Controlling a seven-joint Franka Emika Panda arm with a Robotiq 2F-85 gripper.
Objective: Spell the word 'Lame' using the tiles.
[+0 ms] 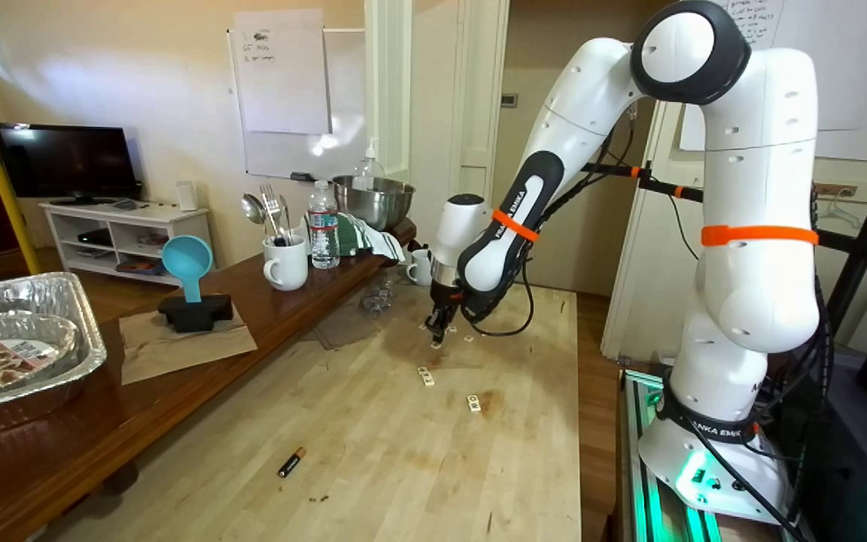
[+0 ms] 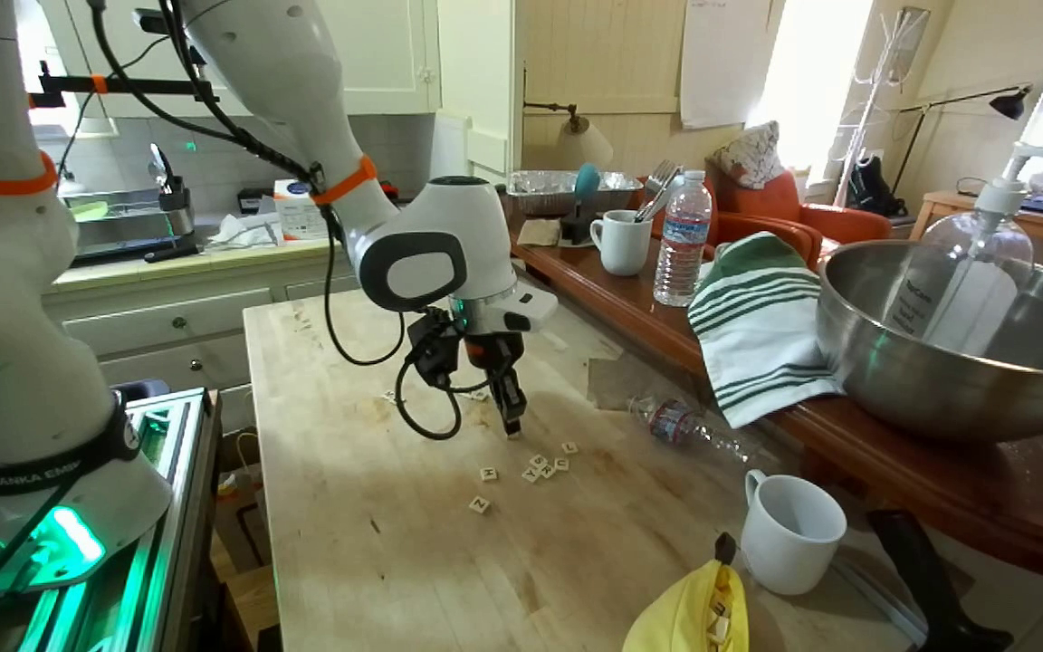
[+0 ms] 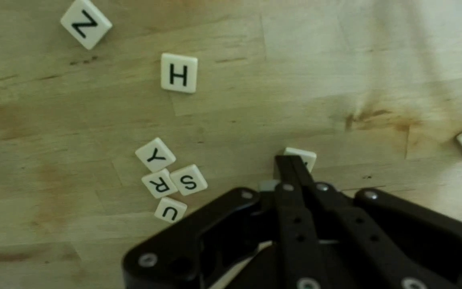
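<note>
Black 2-fingered gripper (image 3: 293,161) is pinched closed, seemingly empty, probably so the cream, square, plastic-looking tile (image 3: 305,154) below can be nudged.

Cream tiles (image 3: 179,84) (black-lettered); black fingers (image 3: 293,200); green-striped towel (image 2: 761,335)

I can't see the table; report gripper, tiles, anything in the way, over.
Gripper shut. Letter tile partly hidden behind it, unreadable. H tile uncovered. No obstruction seen.

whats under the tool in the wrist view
Part of a tile shows past the tip of the tool, with a bit of its dark letter. The rest is covered, so I can't read it.
</note>
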